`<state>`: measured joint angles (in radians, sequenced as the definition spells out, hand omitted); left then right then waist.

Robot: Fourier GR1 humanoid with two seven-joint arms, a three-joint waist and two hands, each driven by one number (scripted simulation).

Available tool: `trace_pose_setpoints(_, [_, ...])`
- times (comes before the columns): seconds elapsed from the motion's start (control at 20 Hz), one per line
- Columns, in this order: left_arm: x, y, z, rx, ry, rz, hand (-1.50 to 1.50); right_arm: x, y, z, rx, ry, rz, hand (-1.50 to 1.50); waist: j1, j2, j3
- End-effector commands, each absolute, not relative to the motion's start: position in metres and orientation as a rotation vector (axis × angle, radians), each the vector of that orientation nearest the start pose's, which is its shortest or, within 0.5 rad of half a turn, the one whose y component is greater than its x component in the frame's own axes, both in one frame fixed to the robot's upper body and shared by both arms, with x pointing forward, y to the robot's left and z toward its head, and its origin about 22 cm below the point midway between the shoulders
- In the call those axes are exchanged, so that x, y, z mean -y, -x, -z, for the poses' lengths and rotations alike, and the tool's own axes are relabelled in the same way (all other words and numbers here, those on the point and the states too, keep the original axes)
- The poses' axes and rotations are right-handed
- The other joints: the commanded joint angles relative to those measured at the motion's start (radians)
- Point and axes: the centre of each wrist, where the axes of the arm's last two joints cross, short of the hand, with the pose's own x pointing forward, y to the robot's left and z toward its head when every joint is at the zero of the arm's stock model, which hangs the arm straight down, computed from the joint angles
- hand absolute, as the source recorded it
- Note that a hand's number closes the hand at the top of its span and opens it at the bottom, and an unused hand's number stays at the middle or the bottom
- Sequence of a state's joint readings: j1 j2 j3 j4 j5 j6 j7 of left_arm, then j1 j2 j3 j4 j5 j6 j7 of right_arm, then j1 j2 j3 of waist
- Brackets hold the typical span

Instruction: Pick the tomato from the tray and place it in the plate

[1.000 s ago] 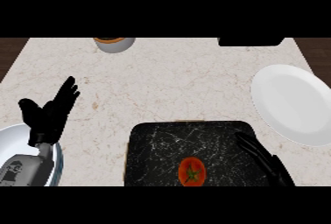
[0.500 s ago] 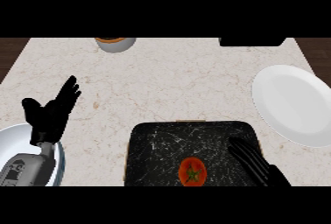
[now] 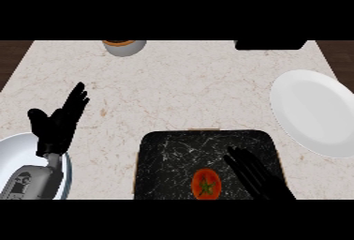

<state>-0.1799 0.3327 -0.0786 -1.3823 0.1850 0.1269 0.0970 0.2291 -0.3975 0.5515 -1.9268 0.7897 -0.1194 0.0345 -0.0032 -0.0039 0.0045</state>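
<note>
Currently: tomato [image 3: 206, 184] inside black tray [image 3: 180, 150], near its front edge. Right robot hand [image 3: 254, 174] just beside tomato, fingers straight, apart. Left robot hand [image 3: 56, 123] left of tray, open. White plate [image 3: 314, 112] right of tray.

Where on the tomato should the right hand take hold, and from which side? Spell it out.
Probably round the tomato's red sides, coming down from above and from its right. It lies on the black tray with its green stem scar facing up, sides clear of the tray's walls. The right hand is open over the tray just to the tomato's right, so fingers and thumb can close across it.
</note>
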Motion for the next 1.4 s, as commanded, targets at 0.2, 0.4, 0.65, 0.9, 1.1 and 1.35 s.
trace_pose_setpoints(0.2, [-0.265, -0.298, -0.029, 1.391, -0.178, 0.076, 0.0, 0.172, -0.152, -0.041, 1.51, 0.571, -1.237, -1.5, -0.003, 0.003, -0.005])
trace_pose_setpoints(0.4, [-0.277, -0.282, -0.034, 1.423, -0.167, 0.087, 0.0, 0.159, -0.166, -0.046, 1.435, 0.545, -1.266, -1.5, 0.005, 0.003, -0.005])
trace_pose_setpoints(0.65, [-0.285, -0.283, -0.008, 1.408, -0.181, 0.089, 0.0, 0.149, -0.164, -0.027, 1.421, 0.571, -1.277, -1.5, 0.0, 0.004, -0.005])
trace_pose_setpoints(0.9, [-0.286, -0.288, -0.008, 1.401, -0.171, 0.06, 0.0, 0.125, -0.183, -0.023, 1.388, 0.601, -1.303, -1.5, 0.002, 0.004, -0.005])
trace_pose_setpoints(1.1, [-0.293, -0.293, -0.011, 1.407, -0.154, 0.084, 0.0, 0.131, -0.206, -0.017, 1.401, 0.617, -1.303, -1.5, 0.002, 0.005, -0.005])
trace_pose_setpoints(1.35, [-0.284, -0.267, -0.022, 1.4, -0.174, 0.082, 0.0, 0.116, -0.187, -0.016, 1.318, 0.604, -1.384, -1.5, 0.005, 0.003, -0.004])
